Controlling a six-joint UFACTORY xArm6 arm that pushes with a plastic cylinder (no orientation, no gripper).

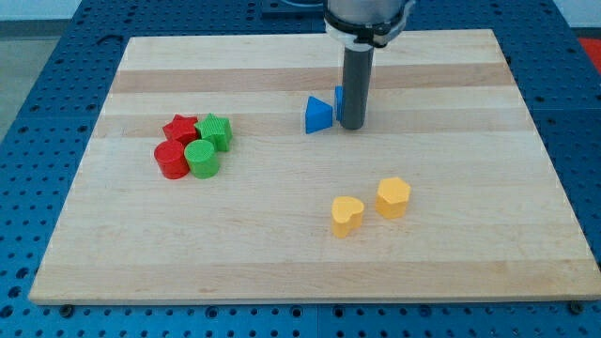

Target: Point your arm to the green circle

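Observation:
The green circle lies on the wooden board at the view's left, in a tight cluster with a red circle, a red star and a green star. My tip rests on the board near the top middle, just right of a blue triangle. A second blue block shows partly behind the rod. The tip is far to the right of the green circle and a little higher in the view.
A yellow heart and a yellow hexagon lie right of centre, below the tip. A blue perforated table surrounds the board.

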